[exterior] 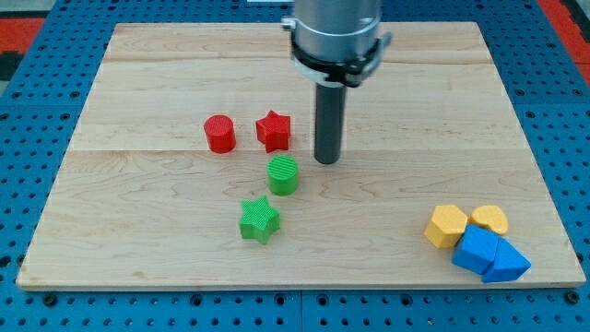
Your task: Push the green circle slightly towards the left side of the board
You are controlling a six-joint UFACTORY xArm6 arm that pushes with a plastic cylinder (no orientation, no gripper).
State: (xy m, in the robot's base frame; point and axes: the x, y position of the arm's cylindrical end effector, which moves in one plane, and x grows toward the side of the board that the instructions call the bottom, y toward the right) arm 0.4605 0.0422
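The green circle [283,174] stands near the middle of the wooden board [138,92]. My tip [326,161] rests on the board just to the circle's upper right, a small gap away, not touching it. A green star [259,219] lies just below and left of the circle. A red star [274,130] sits just above the circle, and a red circle [219,134] is to the left of that star.
At the view's bottom right a cluster lies close together: two yellow blocks [447,226] [489,219] and two blue blocks [476,249] [506,262]. A blue pegboard [37,111] surrounds the board.
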